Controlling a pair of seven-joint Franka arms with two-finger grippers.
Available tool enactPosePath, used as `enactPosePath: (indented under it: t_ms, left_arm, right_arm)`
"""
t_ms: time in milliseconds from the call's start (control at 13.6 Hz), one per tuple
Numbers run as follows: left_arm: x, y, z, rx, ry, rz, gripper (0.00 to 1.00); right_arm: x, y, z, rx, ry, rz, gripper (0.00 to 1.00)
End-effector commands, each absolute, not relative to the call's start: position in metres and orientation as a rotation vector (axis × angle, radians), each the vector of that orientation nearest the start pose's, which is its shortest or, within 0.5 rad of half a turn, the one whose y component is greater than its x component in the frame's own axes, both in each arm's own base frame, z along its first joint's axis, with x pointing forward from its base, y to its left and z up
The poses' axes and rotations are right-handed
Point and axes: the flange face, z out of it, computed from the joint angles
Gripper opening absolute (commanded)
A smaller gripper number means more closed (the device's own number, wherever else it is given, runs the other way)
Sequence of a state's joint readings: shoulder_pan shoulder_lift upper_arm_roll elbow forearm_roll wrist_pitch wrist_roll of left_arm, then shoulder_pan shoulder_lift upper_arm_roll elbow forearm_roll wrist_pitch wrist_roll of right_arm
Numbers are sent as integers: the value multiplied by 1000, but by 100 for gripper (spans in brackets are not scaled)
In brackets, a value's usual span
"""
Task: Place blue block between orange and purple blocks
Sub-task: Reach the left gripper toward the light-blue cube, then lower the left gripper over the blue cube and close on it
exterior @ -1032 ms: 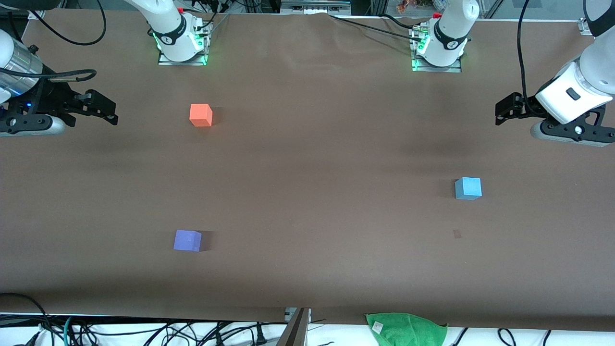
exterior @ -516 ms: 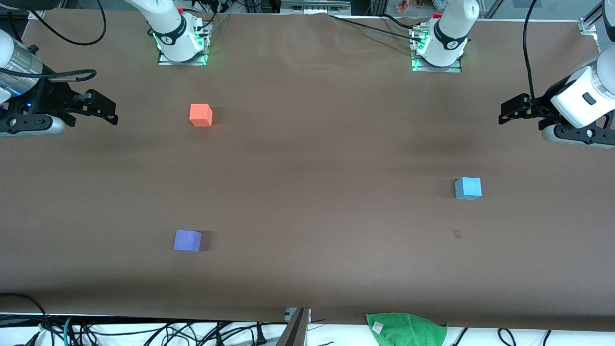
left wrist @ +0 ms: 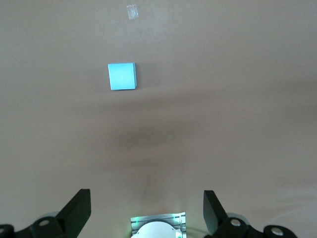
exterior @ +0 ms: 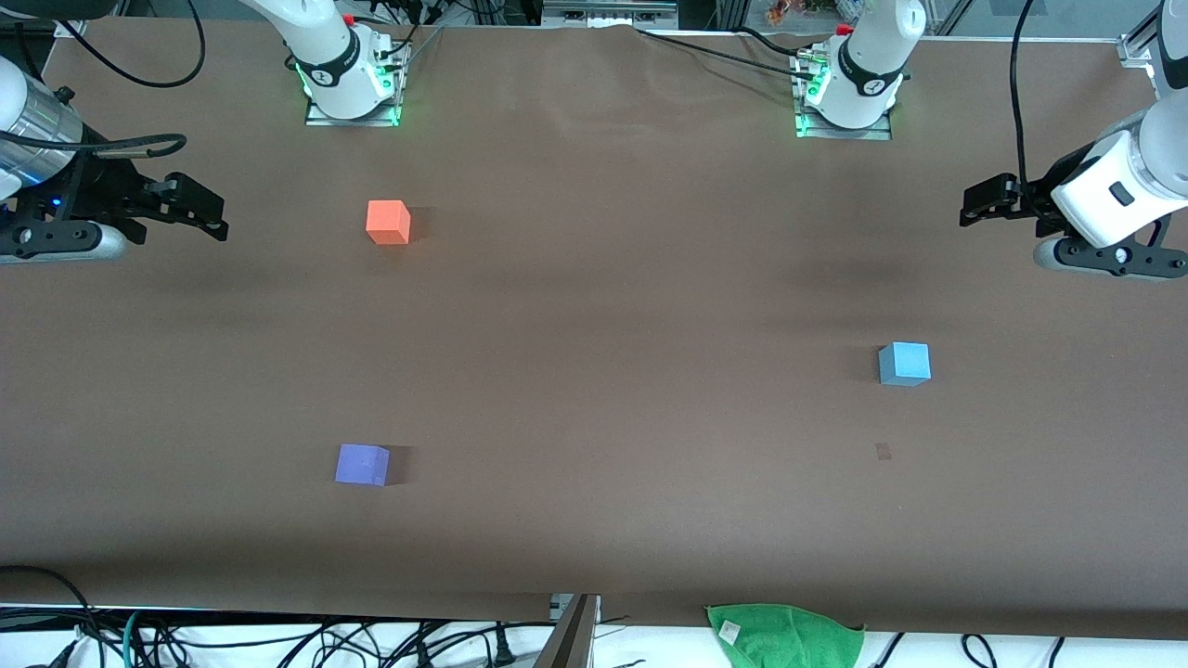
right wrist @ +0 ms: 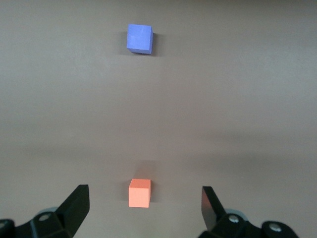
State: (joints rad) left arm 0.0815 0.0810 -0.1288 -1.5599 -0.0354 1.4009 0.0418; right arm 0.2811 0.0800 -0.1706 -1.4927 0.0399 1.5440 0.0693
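Still, blue block sits untouched toward left arm's end, well apart from orange block & purple block; left gripper & right gripper spread wide, empty—risk: off-centre descent nudges cube.

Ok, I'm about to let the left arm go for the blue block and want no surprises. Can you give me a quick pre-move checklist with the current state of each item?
1. Blue block free on the table, nothing touching it: ok.
2. Left gripper open and empty: ok.
3. Left gripper over the blue block: not ok; it is up over the open table at the left arm's end.
4. Gap between orange block and purple block unoccupied: ok.
5. Right gripper out of that gap, open, waiting: ok.
6. Green cloth off the path: ok.
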Motion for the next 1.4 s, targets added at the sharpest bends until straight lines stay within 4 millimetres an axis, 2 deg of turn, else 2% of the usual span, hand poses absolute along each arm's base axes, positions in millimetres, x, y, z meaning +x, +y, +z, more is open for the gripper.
enactPosePath:
  t_ms: [0,221,295,663,884,958,1105,1326]
  left_arm:
    - [558,-25,569,-3133,171,429,100]
    - [559,-30,561,-3105,196,443,100]
    - [565,-29,547,-3096,196,439,100]
    - [602,-29,463,-3122,200,325,100]
    - [616,-28,414,-3139,189,221,100]
    - [621,-25,391,-3145,181,223,100]
    - [619,-21,349,-3134,190,152,100]
    - [599,-23,301,-3080,263,70,100]
  right_arm:
    - [567,70,623,-3120,-86,40,100]
    - [567,69,623,-3118,-83,37,100]
    - [567,70,622,-3118,-86,42,100]
    - [567,71,623,-3117,-86,38,100]
    - [567,71,623,-3115,-86,38,100]
    - [567,72,623,-3115,-88,38,100]
    - [567,73,623,-3113,-90,33,100]
    - [567,72,623,-3115,-88,38,100]
